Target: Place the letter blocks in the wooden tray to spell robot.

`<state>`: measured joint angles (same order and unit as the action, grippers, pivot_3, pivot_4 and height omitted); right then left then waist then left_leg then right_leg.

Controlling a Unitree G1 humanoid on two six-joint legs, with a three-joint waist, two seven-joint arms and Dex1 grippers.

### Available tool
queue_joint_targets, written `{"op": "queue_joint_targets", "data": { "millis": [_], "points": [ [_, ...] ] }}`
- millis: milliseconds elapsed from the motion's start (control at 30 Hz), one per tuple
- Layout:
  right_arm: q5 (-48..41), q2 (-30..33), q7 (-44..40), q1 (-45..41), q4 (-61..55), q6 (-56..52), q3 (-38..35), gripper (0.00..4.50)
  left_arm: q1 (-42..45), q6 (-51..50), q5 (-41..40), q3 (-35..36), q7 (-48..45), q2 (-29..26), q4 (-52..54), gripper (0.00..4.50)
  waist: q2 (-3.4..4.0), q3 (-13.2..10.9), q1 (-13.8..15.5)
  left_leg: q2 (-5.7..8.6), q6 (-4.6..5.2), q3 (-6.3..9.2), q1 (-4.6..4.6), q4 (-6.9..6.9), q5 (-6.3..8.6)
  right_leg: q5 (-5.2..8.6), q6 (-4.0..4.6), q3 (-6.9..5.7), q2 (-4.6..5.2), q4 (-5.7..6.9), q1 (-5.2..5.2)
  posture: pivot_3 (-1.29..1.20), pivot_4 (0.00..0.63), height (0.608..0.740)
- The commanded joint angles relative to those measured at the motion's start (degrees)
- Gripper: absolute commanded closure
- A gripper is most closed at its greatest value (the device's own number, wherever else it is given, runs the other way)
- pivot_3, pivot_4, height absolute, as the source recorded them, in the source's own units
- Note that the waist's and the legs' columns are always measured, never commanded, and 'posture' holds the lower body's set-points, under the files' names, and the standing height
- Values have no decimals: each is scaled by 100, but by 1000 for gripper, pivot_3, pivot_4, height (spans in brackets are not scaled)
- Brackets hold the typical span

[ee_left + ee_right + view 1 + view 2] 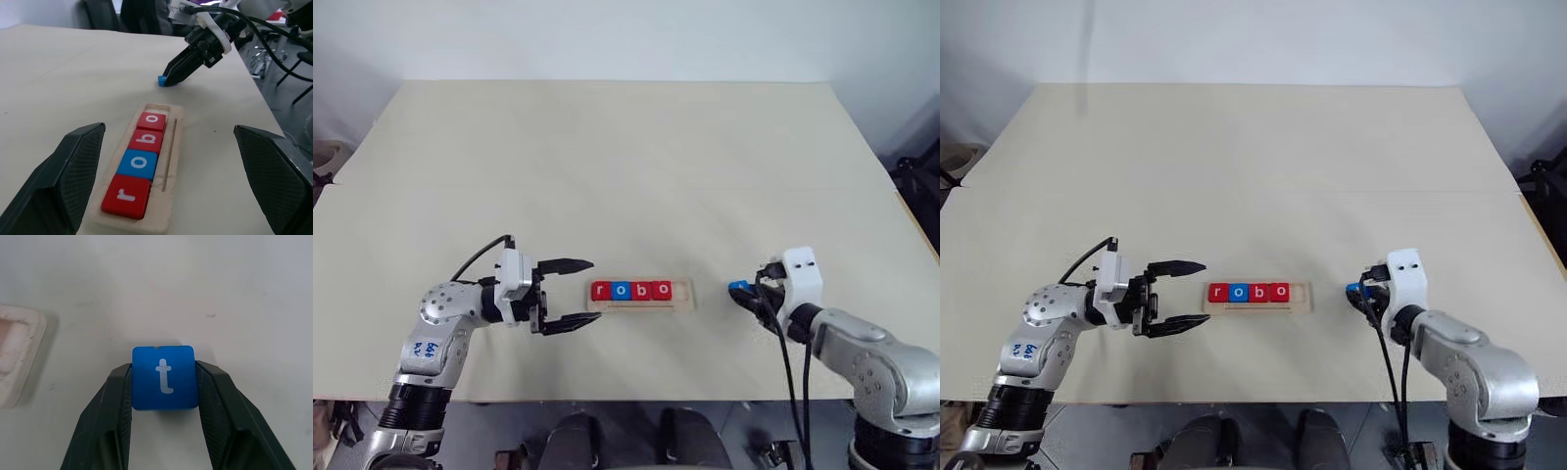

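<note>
The left gripper [570,294] lies level, pointing right at the wooden tray [641,294], its jaws spread wide and empty just short of the tray's left end. Red r, blue o, red b, red o sit in the tray, its right end still free. To its right, the right gripper [164,382] angles downward, jaws clamped on the blue t block [164,378].

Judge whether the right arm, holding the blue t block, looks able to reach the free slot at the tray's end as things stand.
Probably yes. The right gripper has its jaws shut on the blue t block, and bare table separates it from the wooden tray, whose free end faces that arm. The left gripper hangs open beyond the tray's other end.
</note>
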<state>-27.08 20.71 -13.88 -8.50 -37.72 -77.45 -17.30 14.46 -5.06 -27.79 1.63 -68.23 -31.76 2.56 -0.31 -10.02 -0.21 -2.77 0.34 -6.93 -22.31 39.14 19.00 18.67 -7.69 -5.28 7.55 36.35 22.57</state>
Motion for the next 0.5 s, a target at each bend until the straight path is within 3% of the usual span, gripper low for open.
{"op": "queue_joint_targets", "data": {
  "millis": [33,167,233,367,500],
  "points": [
    [22,-121,152,42,-208,104,-85,1970,75,17,-78,39,-48,-6,7,0,0,0,-3,0,0,0,0,-1,0,0,0,0,-1,0,0,0,150,740],
    [-210,480,-524,-46,-1,506,-245,570,83,44,-80,92,-78,-58,-24,0,0,0,7,2,1,-2,-1,0,1,0,0,2,2,-4,1,0,150,740],
    [-394,1112,-1223,1,209,796,-284,32,44,57,-81,121,-62,-74,0,0,0,0,21,4,3,0,-2,0,2,0,0,1,2,-6,-1,0,150,740],
    [-349,2472,-3075,291,973,2377,-174,32,-38,92,-74,180,-19,-104,50,0,-1,-1,14,3,9,0,-1,-4,5,-1,-2,-1,0,-21,-7,0,150,740],
    [59,3138,-4658,325,2188,4435,157,32,-112,121,-64,222,68,-90,134,0,-3,-1,3,3,9,-3,2,-4,5,-2,-3,-1,-2,-34,-10,0,150,740]
  ]
}}
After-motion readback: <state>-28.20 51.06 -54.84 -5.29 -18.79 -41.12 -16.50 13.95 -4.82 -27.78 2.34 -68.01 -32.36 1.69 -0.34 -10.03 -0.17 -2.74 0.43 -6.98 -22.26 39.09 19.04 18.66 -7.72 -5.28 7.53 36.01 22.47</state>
